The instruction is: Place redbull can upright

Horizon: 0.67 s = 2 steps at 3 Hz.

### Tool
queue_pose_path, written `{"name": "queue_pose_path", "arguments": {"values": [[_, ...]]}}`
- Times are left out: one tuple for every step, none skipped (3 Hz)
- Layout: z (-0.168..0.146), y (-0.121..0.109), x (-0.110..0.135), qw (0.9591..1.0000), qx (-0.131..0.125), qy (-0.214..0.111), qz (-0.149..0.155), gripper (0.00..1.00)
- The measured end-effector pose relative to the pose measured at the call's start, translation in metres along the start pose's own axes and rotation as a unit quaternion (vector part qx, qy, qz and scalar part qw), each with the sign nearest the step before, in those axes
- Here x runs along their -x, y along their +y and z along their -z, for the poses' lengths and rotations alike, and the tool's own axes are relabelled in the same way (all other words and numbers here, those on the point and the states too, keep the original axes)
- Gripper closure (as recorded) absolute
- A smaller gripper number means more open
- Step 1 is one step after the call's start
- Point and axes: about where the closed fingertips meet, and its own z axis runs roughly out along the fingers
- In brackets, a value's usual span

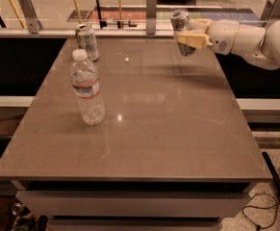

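Note:
The redbull can (181,25) is a slim silver can with blue print. It is held in the air above the far right part of the brown table (144,129), nearly upright and tilted a little to the left. My gripper (191,37) is shut on the redbull can, its cream fingers (193,38) wrapped around the can's middle. The white arm (255,37) reaches in from the right edge of the view.
A clear plastic water bottle (87,87) stands upright left of the table's middle. A white-and-green-labelled can (87,41) stands at the far left corner. A railing with metal posts (151,6) runs behind the table. Cables lie on the floor at the lower right.

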Motion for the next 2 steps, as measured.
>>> {"name": "queue_pose_path", "arguments": {"values": [[0.0, -0.01, -0.009, 0.9998, -0.002, -0.019, -0.006, 1.0], [-0.002, -0.019, -0.022, 0.9995, -0.004, -0.019, -0.023, 1.0]]}}
